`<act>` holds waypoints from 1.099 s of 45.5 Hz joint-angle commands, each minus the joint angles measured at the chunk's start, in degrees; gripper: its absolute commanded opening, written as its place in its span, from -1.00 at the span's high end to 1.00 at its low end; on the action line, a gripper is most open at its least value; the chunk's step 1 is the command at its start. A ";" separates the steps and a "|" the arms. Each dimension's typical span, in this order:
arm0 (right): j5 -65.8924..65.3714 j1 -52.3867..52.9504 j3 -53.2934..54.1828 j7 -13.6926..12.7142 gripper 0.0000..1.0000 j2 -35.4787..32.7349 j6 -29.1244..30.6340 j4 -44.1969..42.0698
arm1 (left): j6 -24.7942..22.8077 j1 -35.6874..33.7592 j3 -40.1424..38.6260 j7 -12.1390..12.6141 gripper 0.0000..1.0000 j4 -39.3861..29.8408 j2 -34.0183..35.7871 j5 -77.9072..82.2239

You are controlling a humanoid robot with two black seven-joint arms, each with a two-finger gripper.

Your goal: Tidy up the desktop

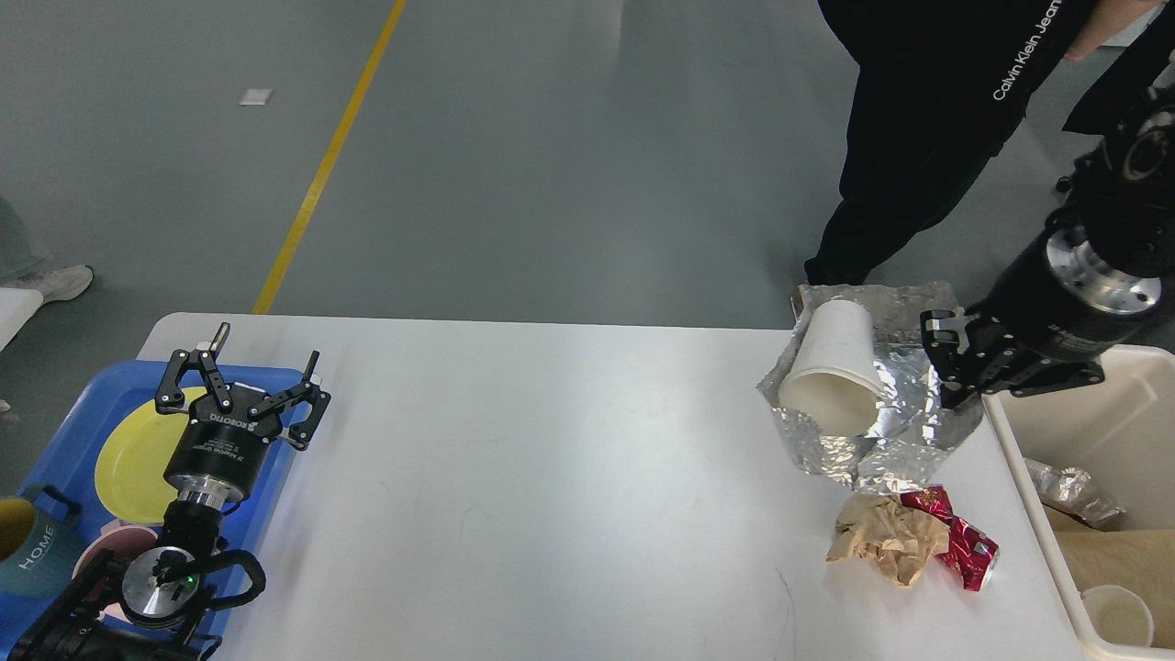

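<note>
Head view: our right gripper [955,372] pinches crumpled foil [881,431] cradling a paper cup [831,372] over the desktop [551,477] right edge; bin [1092,431] just right. Left gripper [240,386] spread, far off.

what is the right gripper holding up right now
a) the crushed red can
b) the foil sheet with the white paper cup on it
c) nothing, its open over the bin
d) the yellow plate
b: the right gripper pinches the edge of the foil sheet, which hangs lifted with the white paper cup lying in it, near the cream bin.
</note>
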 commanded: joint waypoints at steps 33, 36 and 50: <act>-11.03 -83.20 40.24 -0.11 1.00 -17.60 -29.70 -58.70 | 0.00 0.08 0.00 0.01 -0.93 -0.03 -0.03 0.00; -11.03 -88.75 43.67 -0.19 1.00 -12.76 -29.79 -66.95 | 0.00 -0.01 0.00 0.01 -0.93 -0.03 -0.03 0.00; -10.86 -102.03 47.37 -0.02 1.00 3.25 -34.09 -86.49 | 0.00 -0.01 0.00 0.01 -0.93 -0.03 -0.03 0.00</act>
